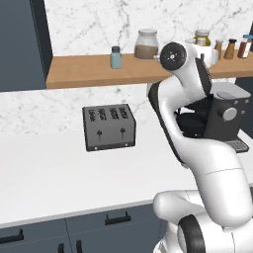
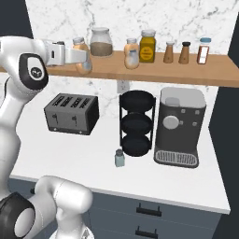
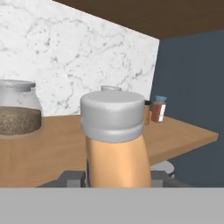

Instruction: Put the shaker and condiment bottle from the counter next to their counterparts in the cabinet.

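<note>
Up top, jaws pinching condiment bottle [image 2: 83, 58] over wood cabinet [image 2: 154, 70], marble wall [image 2: 140, 18] behind.

I find myself in a domestic kitchen, rendered rather than real. Evidence: a white marble-veined backsplash [image 2: 186, 21] rises behind a pale counter [image 2: 84, 161], with dark blue-grey drawer fronts [image 1: 99, 225] and black handles below. On the counter I note a four-slot toaster [image 2: 71, 113], a coffee machine [image 2: 179, 126] and a black three-tier round rack [image 2: 136, 122]. A long wooden shelf [image 2: 186, 72] fixed to the wall carries a glass jar of brown grains [image 2: 101, 42], spice bottles [image 2: 186, 52] and other condiment containers. A wall socket [image 2: 123, 86] sits under the shelf.
</note>
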Controlling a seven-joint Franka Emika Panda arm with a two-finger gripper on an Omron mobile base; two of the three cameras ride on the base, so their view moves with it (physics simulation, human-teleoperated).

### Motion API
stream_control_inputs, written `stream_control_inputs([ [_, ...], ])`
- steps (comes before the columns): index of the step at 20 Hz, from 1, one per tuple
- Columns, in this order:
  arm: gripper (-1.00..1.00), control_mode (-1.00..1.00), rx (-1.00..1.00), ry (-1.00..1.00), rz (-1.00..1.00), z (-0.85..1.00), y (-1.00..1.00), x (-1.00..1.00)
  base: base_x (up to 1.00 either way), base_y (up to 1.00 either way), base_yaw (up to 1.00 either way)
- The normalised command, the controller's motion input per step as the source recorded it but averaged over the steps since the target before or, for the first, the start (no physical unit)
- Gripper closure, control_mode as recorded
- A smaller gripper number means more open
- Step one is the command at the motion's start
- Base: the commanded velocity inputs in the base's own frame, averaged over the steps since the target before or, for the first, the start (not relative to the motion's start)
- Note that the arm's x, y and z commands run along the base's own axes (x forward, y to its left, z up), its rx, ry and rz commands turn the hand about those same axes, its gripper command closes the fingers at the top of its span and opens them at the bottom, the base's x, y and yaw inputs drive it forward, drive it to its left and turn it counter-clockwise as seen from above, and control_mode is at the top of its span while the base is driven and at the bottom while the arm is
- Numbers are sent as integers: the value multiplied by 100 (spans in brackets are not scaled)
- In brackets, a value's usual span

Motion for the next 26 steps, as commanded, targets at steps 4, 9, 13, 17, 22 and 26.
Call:
stream_control_inputs([
  [4,100,-100,10,0,-1,0,-8,34,0,0,0],
  [9,100,-100,2,0,0,0,-11,25,0,0,0],
  [13,100,-100,0,0,-1,0,-4,7,0,0,0],
  [17,100,-100,0,-3,-1,-2,-6,12,0,0,0],
  [22,100,-100,0,-1,-5,0,-9,16,0,0,0],
  [26,100,-100,0,-2,-9,-4,-4,19,0,0,0],
])
